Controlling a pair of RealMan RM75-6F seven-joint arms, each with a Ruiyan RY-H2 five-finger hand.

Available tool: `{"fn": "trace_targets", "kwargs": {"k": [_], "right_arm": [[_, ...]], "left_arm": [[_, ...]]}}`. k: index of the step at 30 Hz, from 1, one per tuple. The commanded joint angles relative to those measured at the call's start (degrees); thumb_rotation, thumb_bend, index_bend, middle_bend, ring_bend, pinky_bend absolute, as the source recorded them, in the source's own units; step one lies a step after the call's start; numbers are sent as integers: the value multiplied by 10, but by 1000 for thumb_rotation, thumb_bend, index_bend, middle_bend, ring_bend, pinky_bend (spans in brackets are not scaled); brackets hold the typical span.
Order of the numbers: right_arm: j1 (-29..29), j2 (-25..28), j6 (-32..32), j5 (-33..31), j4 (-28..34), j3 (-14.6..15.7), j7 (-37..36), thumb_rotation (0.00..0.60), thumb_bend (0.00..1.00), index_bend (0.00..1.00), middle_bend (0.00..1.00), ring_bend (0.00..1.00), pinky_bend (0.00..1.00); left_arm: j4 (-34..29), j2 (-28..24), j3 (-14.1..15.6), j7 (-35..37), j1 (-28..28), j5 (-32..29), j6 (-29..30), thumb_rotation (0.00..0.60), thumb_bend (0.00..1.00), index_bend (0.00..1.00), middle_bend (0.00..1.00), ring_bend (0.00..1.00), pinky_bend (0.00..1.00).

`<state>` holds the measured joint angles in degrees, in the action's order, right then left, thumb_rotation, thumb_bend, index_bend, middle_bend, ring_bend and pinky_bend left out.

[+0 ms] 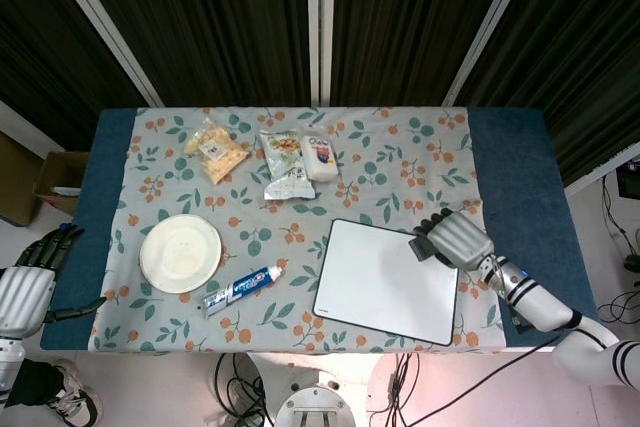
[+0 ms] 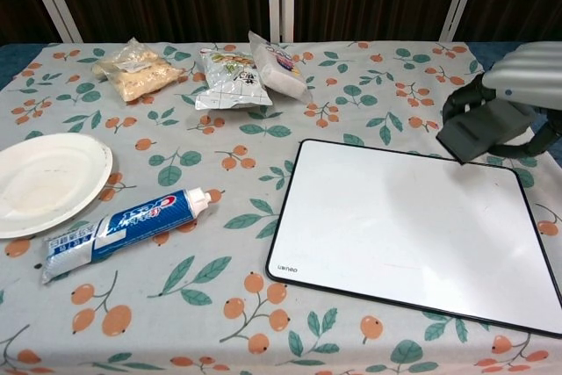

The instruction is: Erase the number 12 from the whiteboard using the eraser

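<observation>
The whiteboard (image 1: 385,279) (image 2: 413,230) lies on the table's front right, its white face blank with no writing visible. My right hand (image 1: 455,238) (image 2: 527,85) hovers over the board's far right corner and grips the dark grey eraser (image 1: 421,245) (image 2: 479,127), which is lifted off the surface and tilted. My left hand (image 1: 25,287) hangs off the table's left edge with its fingers apart, holding nothing; the chest view does not show it.
A white plate (image 1: 180,253) (image 2: 39,183) and a toothpaste tube (image 1: 243,287) (image 2: 127,224) lie at the front left. Three snack bags (image 1: 216,149) (image 1: 286,163) (image 1: 321,158) sit along the far side. Blue table edge (image 1: 520,197) flanks the floral cloth.
</observation>
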<state>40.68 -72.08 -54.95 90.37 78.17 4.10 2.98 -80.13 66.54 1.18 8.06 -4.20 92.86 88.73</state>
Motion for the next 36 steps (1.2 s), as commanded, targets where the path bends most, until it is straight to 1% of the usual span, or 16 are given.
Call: {"fn": "trace_targets", "kwargs": {"k": [1,4,8,11,16,17,18,19,20,21,22,23,26,31,34,36], "right_arm": [[2,-37,11,-46,-69,-37,-12,600,322,792,653,499,449],[3,-81,22,-73,-122,-53,26,600,319,791,652,498,449],[7,-134,45,-108,-172,-69,54,600,315,788,643,497,437],[14,-166,67,-124,-204,-75,64,600,315,762,632,493,428],[21,-189,83,-120,-227,-73,59,600,292,694,589,467,397],[21,-190,86,-119,-229,-72,58,600,274,641,546,427,377],[22,-189,89,-119,-228,-71,56,600,246,544,465,347,336],[22,-187,95,-119,-227,-70,55,600,212,402,341,226,268],[23,-182,101,-122,-223,-69,57,600,185,284,242,145,207],[22,-179,102,-124,-220,-70,60,600,147,132,114,51,111],[21,-176,99,-124,-216,-72,60,600,115,34,31,4,41],[18,-172,90,-122,-210,-74,57,600,97,4,6,0,14],[11,-160,72,-115,-195,-75,40,600,61,0,0,0,0],[-12,-121,22,-94,-153,-72,13,600,55,0,0,0,0],[-45,-82,-42,-69,-109,-62,-5,600,55,0,0,0,0],[-90,-53,-125,-43,-82,-48,-8,600,55,0,0,0,0]], "left_arm": [[1,1,0,-1,0,-1,-2,372,59,89,86,79,188],[3,3,1,0,-1,-2,-6,371,60,89,86,79,188],[6,7,4,-1,-2,-1,-10,376,59,89,87,79,189],[6,7,4,-2,-2,-1,-9,375,59,89,87,79,188],[5,3,2,0,1,-4,-4,375,59,89,87,79,188],[6,2,2,0,1,-4,-3,375,60,89,87,79,188],[6,2,2,1,1,-4,-3,373,59,89,86,79,188],[7,2,2,1,2,-5,-3,372,59,89,87,79,188],[7,2,2,2,2,-5,-3,372,60,89,86,79,189],[8,2,2,3,2,-4,-3,371,60,89,86,79,189],[8,2,3,3,2,-4,-3,372,60,89,86,79,188],[8,2,3,4,2,-4,-3,371,60,88,86,79,189],[8,3,3,4,2,-2,-2,372,60,89,87,79,188],[7,4,2,3,3,-1,2,372,60,89,86,79,188],[8,5,1,4,4,-1,6,372,60,89,86,79,188],[11,6,-1,7,5,0,10,371,59,89,87,79,188]]}}
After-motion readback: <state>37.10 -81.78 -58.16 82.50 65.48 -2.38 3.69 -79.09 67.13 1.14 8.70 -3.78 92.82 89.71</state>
